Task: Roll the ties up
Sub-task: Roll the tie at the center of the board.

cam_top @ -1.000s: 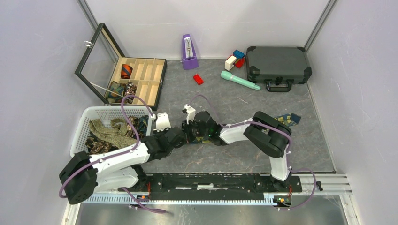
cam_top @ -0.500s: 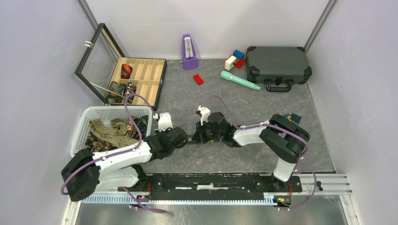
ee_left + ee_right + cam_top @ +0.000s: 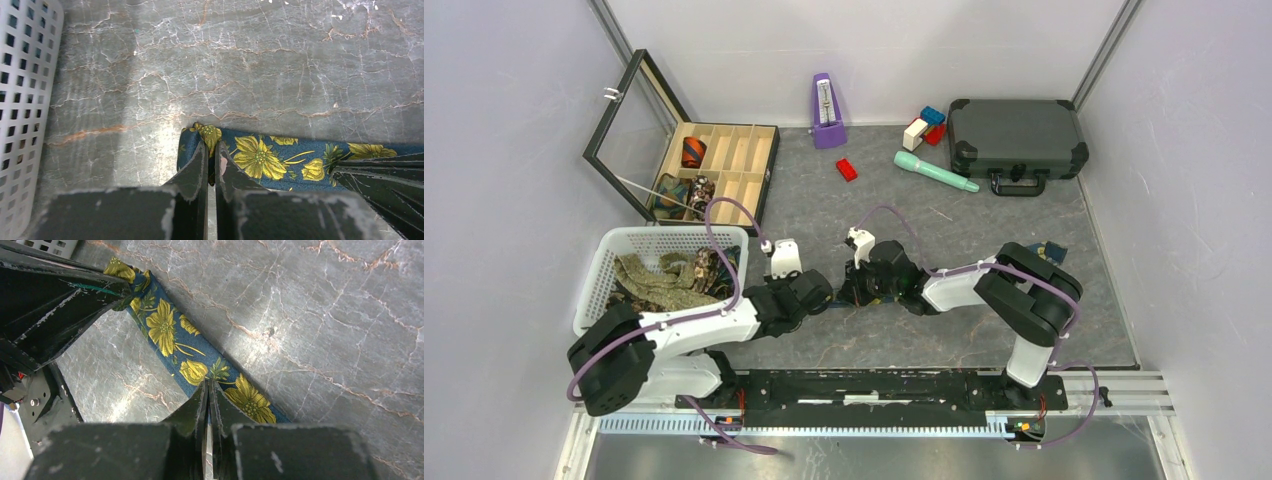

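Top view: you have the left gripper (image 3: 831, 299) and the right gripper (image 3: 847, 293) tip to tip near the middle of the table (image 3: 944, 225), toward its near edge, with the navy tie (image 3: 837, 303) only a sliver between them. A scrap of like print shows beside the right arm's elbow; you cannot tell whether it is the same strip. The white basket (image 3: 602, 262) sits at the left edge and holds loose ties (image 3: 659, 280). The open wooden box (image 3: 742, 172) stands behind it with rolled ties (image 3: 692, 152) in its compartments. Along the far edge are a purple metronome (image 3: 827, 108), a red block (image 3: 847, 169), a teal tool (image 3: 934, 170) and a dark case (image 3: 1016, 137). Left wrist view: your left fingers are pressed together, pinching the folded end of the navy tie (image 3: 260, 157), which lies flat on the table and runs right under the right gripper, with the basket wall at the frame's left. Right wrist view: your right fingers are likewise pressed together, resting on the navy tie (image 3: 167, 332), partway along, and the left gripper covers the strip's end.
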Controlling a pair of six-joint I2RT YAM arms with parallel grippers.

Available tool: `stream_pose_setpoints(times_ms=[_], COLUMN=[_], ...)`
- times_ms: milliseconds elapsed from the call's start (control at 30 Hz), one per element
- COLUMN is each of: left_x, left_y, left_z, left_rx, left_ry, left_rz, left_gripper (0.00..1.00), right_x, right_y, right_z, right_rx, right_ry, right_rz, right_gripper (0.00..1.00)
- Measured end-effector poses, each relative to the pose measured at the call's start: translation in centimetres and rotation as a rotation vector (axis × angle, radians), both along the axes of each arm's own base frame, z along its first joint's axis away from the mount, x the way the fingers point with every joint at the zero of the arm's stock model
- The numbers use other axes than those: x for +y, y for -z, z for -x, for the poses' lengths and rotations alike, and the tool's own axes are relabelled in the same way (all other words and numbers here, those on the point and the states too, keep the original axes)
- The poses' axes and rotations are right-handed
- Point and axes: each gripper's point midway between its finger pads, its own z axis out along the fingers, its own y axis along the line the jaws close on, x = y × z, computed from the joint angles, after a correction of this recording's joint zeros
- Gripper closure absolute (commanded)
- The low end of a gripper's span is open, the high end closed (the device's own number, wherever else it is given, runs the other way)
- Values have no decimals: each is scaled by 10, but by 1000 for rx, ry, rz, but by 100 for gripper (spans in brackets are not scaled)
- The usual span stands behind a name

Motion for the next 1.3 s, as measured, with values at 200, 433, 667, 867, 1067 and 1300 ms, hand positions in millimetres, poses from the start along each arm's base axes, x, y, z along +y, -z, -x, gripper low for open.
stream_pose_setpoints(times_ms=[200,433,667,867,1067,1300], left_x=[-10,-23,-25,-24,-21,-21], left_y=[8,12,11,10,8,8], left_z=[-1,1,1,5,9,9], left_rx=[17,23,16,-21,-59,-76], left_ry=[17,49,57,68,75,76], left_rz=[16,38,54,125,191,216], left_gripper=[69,52,53,58,83,98], right_x=[-1,-1,-1,0,5,19], right_y=[3,3,4,3,-3,-22], right_z=[3,3,3,5,4,-1], right_rx=[4,4,4,10,18,5], right_ry=[-5,-6,-8,-17,-31,-47], right_rz=[-4,-9,-11,-12,-16,-57], right_gripper=[93,93,93,92,92,89])
